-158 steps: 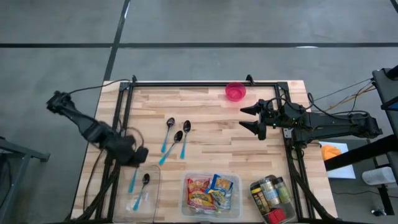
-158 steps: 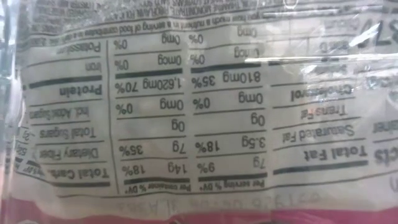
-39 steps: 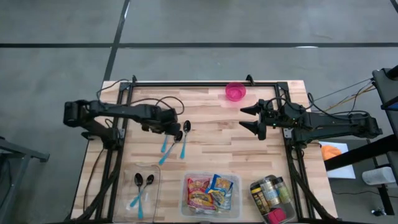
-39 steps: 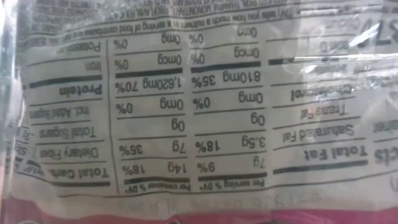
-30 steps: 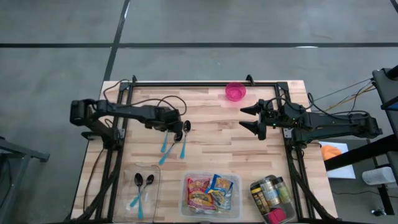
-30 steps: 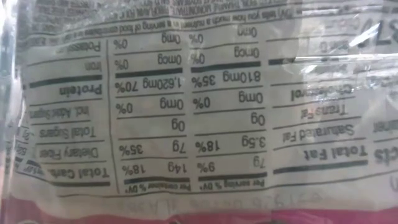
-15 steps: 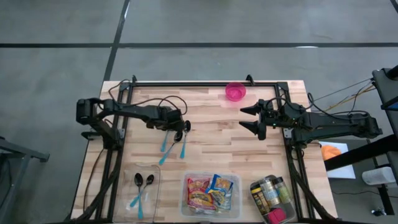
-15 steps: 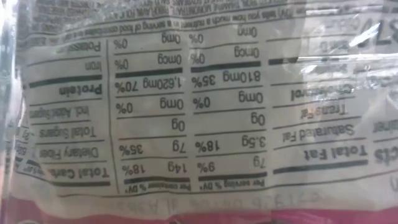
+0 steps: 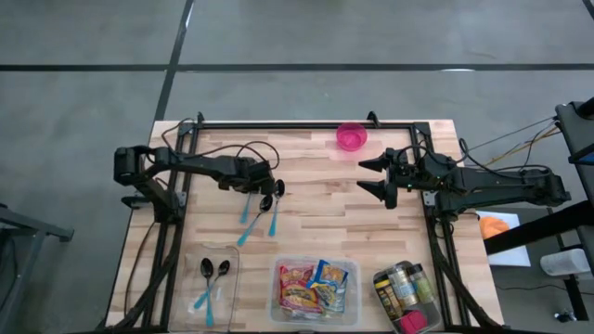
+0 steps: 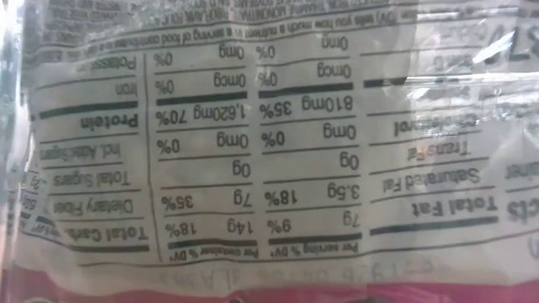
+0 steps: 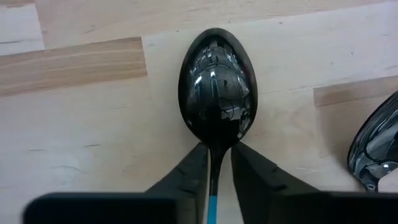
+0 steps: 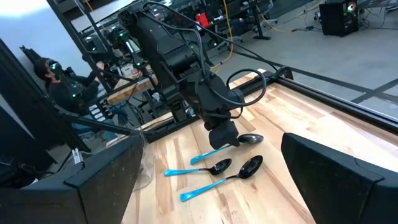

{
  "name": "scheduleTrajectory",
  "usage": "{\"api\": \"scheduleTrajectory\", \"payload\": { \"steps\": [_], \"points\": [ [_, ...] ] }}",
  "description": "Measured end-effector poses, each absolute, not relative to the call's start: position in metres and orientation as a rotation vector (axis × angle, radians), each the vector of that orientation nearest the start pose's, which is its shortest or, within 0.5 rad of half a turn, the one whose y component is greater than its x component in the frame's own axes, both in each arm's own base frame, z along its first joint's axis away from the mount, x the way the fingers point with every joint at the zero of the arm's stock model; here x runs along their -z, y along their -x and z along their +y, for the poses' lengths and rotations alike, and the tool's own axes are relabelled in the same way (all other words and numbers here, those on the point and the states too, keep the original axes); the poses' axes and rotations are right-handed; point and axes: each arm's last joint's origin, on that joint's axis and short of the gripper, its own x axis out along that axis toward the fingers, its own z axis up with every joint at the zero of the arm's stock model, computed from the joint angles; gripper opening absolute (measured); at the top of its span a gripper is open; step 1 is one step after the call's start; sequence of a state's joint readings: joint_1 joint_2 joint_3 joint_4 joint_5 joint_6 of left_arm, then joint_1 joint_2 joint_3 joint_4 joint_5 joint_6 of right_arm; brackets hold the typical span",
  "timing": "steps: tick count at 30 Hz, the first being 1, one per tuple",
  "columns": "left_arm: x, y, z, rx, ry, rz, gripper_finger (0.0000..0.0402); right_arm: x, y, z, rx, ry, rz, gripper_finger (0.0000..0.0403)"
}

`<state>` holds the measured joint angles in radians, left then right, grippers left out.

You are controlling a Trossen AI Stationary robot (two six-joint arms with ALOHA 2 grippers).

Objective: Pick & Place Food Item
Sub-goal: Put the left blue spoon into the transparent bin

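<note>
Between the fingers of the left gripper (image 11: 217,180), the neck of a black spoon (image 11: 217,84) with a blue handle lies not yet pinched, bowl lying on the wooden table (image 9: 316,162). A second spoon (image 11: 376,149) lies just beside. Farther off, the right gripper (image 9: 371,176) hovers, jaws wide apart. Food packets (image 9: 314,286) sit in a clear tub, well away.

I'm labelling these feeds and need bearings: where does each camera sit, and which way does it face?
High: overhead, straight down on table, both arms.
Low: table height, blocked by a nutrition label; no robot shows.
Left wrist: on left arm, left gripper fingers flanking a spoon.
Right wrist: on right arm, facing the left arm across the table; right gripper open.
Shared: high and both wrist views show that spoon.
</note>
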<state>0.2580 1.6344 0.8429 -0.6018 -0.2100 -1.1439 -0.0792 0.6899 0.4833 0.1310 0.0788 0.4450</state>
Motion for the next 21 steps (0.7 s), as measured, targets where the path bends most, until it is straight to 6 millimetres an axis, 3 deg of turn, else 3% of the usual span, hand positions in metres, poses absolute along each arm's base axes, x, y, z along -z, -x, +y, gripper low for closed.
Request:
{"api": "scheduleTrajectory", "payload": {
  "steps": [6, 16, 21],
  "points": [
    [-0.135, -0.255, 0.073, -1.134, 0.973, 1.016, 0.001, -0.273, -0.164, -0.015, 0.172, -0.444, 0.039, 0.0381],
    [-0.133, -0.253, 0.072, -1.121, 0.99, 1.022, 0.0017, -0.273, -0.164, -0.015, 0.172, -0.443, 0.039, 0.0381],
    [-0.142, -0.246, 0.069, -1.073, 0.996, 1.063, 0.0005, -0.273, -0.164, -0.015, 0.172, -0.443, 0.04, 0.0381]
  ]
}}
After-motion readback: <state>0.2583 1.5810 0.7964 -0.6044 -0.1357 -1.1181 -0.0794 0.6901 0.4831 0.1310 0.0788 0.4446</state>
